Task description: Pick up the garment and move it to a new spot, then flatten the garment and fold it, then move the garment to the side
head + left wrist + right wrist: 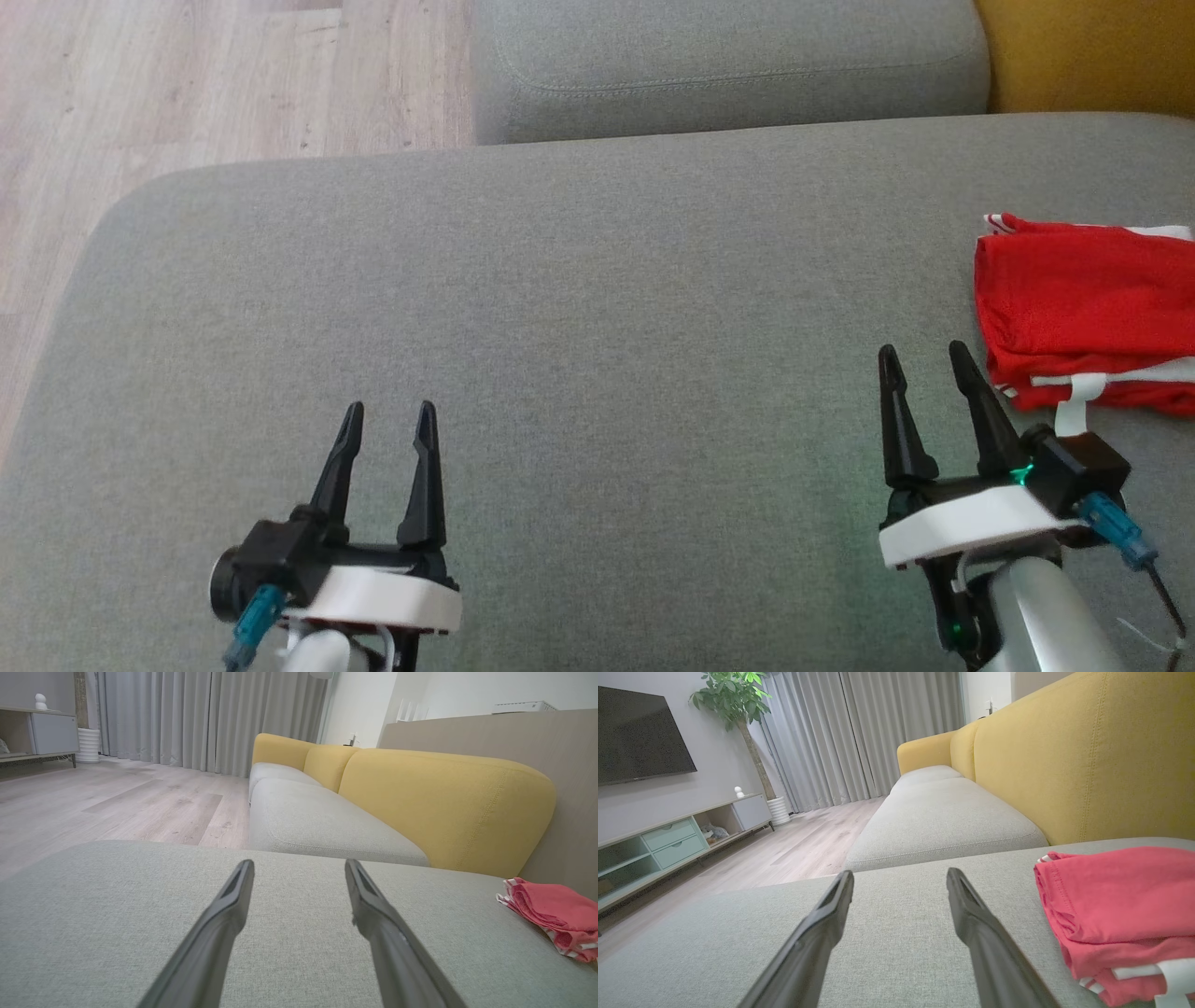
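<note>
1. Head view has the grey seat cushion spreading ahead of both grippers, bare in the stretch between and beyond their fingers.
2. Next, the garment: a red piece with white trim, lying as a compact, layered rectangle just right of the right gripper. It sits slightly ahead of that gripper's fingertips and apart from them. From the left gripper it lies well off to the right. A white strip hangs loose from its near edge, close to the right gripper's base.
3. Right gripper: fingers spread with nothing between them, over the cushion beside the fabric.
4. Left gripper: fingers likewise spread and empty, pointing ahead over bare cushion.
5. Judgement: the neat stacked layers and the spot at the cushion's side suggest that picking up, flattening, folding and moving aside are done. With both tools released and clear, little or nothing seems left, save perhaps tucking in the loose strip.
</note>
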